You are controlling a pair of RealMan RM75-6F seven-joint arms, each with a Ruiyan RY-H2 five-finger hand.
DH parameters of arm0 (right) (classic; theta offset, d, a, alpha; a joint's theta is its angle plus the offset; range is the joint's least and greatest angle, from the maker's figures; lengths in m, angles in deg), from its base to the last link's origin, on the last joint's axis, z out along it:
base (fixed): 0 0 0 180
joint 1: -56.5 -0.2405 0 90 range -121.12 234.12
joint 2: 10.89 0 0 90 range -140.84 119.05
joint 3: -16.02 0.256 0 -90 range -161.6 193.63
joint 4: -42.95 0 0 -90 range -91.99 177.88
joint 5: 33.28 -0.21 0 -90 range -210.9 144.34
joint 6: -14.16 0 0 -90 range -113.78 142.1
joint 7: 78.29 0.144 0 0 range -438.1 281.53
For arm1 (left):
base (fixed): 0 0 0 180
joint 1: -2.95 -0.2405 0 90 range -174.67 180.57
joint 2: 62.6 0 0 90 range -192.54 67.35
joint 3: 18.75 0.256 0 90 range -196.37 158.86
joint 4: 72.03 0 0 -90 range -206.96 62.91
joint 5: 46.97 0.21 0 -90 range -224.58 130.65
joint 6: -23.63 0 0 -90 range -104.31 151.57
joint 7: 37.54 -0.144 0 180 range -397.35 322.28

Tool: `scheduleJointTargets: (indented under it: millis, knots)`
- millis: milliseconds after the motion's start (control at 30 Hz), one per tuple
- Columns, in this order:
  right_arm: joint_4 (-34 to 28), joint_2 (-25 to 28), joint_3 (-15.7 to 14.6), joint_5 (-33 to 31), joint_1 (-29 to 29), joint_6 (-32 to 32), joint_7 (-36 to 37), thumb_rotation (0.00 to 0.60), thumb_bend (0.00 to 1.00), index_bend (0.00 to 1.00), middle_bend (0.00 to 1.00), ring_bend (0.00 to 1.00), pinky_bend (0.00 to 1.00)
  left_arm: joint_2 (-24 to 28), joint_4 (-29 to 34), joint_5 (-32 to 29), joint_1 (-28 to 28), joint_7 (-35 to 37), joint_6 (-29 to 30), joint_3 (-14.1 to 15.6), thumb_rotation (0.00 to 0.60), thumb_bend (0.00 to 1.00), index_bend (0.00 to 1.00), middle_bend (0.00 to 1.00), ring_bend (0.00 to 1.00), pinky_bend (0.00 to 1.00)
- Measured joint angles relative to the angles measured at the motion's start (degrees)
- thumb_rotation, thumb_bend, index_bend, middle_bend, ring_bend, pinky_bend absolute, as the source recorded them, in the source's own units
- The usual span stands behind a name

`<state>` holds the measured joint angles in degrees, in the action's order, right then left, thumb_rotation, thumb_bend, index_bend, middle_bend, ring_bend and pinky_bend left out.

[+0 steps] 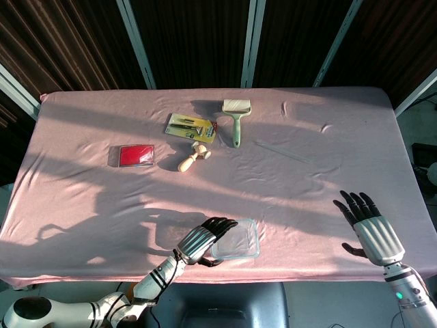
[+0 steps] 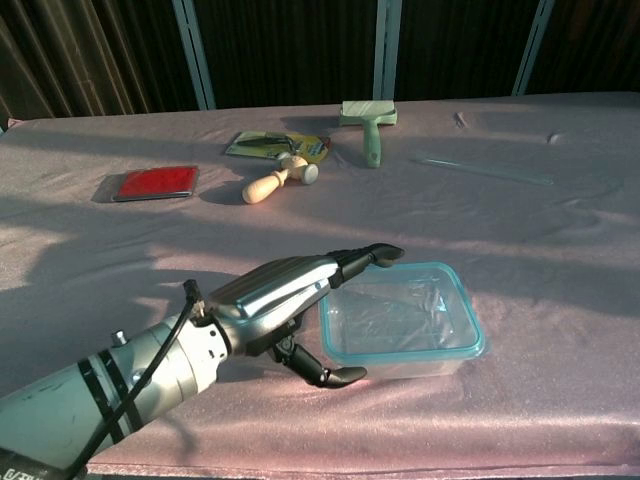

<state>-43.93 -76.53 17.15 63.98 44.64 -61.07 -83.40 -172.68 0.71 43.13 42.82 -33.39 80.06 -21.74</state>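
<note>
- head view shows the pink tablecloth (image 1: 82, 205) as the largest thing, wrinkled and soft, so a thing pushed across it may drag.
- left hand (image 1: 202, 240) lies at the near-left side of the clear container (image 1: 236, 240), fingers stretched over its left rim and thumb curved below; whether it truly grips the wall i cannot tell.
- right hand (image 1: 369, 229) hovers well to the right of the container, fingers spread apart, holding nothing.
- clear container sits near the front edge of the cloth; in the chest view (image 2: 403, 318) it looks like thin stiff plastic with a teal rim, probably light, smooth and slippery. the rim or a short wall seems the best place to take hold, pinched between thumb and fingers.
- green-handled brush (image 1: 235, 117) lies far behind the container.
- yellow card of tools (image 1: 190, 127) sits behind the container, just left of the brush.
- red flat case (image 1: 133, 155) lies behind and left of the container.
- wooden peg (image 1: 191, 158) rests behind the container, near the card.
</note>
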Motion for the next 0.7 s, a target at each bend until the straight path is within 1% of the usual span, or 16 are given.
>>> scheduleJointTargets:
  millis: [67,133,267,400,500,600,700]
  knots:
    - [1.4,-1.9,-0.3,1.5,-2.3,2.3,0.8,0.600,0.31,0.42,0.00,0.00,0.00,-0.8,-0.7,0.5,0.1,0.4,0.7,0.3,0.600,0.28,0.00,0.52,0.44,0.30]
    - [3.1,-4.0,-0.8,3.1,-4.6,4.0,2.8,0.600,0.34,0.46,0.00,0.00,0.00,-1.3,-1.1,0.6,0.3,0.8,0.8,0.4,0.600,0.28,0.00,0.52,0.44,0.31]
    - [6.6,-7.8,-2.1,6.0,-7.2,5.1,9.8,0.600,0.35,0.50,0.00,0.00,0.00,-2.2,-2.1,0.5,0.7,1.4,0.7,0.5,0.600,0.28,0.00,0.53,0.44,0.31]
    - [11.9,-12.8,-4.2,9.8,-9.5,3.9,19.3,0.600,0.35,0.54,0.01,0.00,0.00,-2.7,-2.7,0.5,1.0,1.8,0.8,0.6,0.600,0.28,0.00,0.53,0.44,0.31]
    - [16.3,-16.9,-5.9,12.4,-10.9,1.8,24.3,0.600,0.35,0.56,0.02,0.00,0.00,-3.0,-3.3,0.4,1.2,1.9,0.8,0.6,0.600,0.28,0.00,0.53,0.44,0.31]
    - [18.3,-19.0,-7.7,13.9,-12.2,0.4,27.1,0.600,0.36,0.56,0.02,0.00,0.00,-3.2,-3.7,0.2,1.3,2.0,0.8,0.6,0.600,0.28,0.00,0.53,0.44,0.31]
    - [18.9,-19.7,-8.2,14.1,-12.7,-0.4,27.7,0.600,0.37,0.58,0.03,0.00,0.00,-3.1,-3.6,0.2,1.4,1.7,1.0,0.6,0.600,0.28,0.00,0.53,0.44,0.31]
